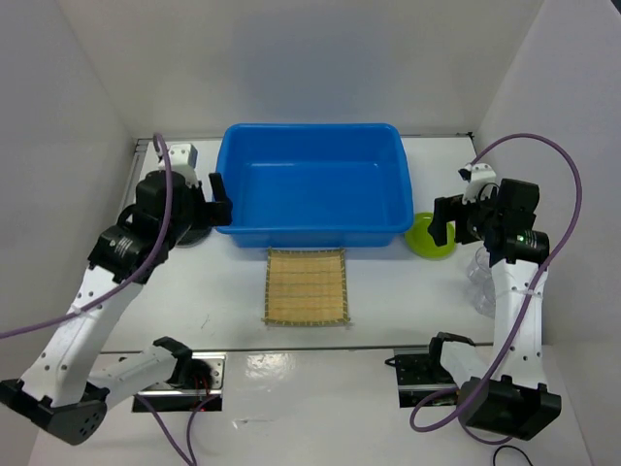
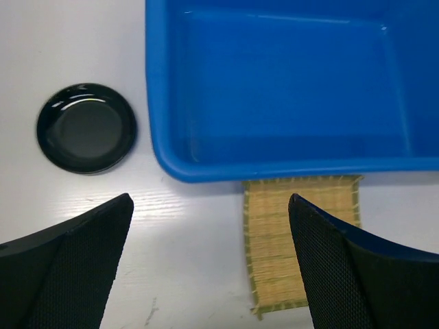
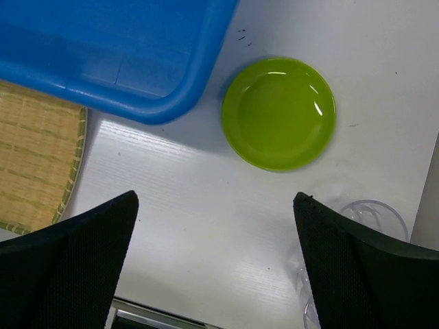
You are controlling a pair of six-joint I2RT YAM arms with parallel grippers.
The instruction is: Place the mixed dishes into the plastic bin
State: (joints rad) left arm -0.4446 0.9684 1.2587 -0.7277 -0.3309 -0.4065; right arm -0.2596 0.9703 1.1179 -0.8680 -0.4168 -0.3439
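The bright-blue plastic bin [image 1: 310,233] stands empty at the back middle of the table. The tan bamboo mat [image 1: 306,286] lies flat just in front of it. The small black plate [image 2: 86,128] lies left of the bin, mostly hidden under my left arm in the top view. The lime-green plate [image 3: 278,113] lies right of the bin's near right corner. Two clear cups [image 1: 480,282] sit near the right edge, one cup [image 3: 374,216] showing in the right wrist view. My left gripper [image 2: 209,199] is open and empty above the bin's near left corner. My right gripper [image 3: 216,197] is open and empty above the table near the green plate.
White walls close in the table on the left, back and right. The bin's rim [image 2: 206,168] and the mat [image 2: 281,240] lie under the left gripper. The bin corner [image 3: 171,103] and mat edge [image 3: 34,164] lie left of the right gripper.
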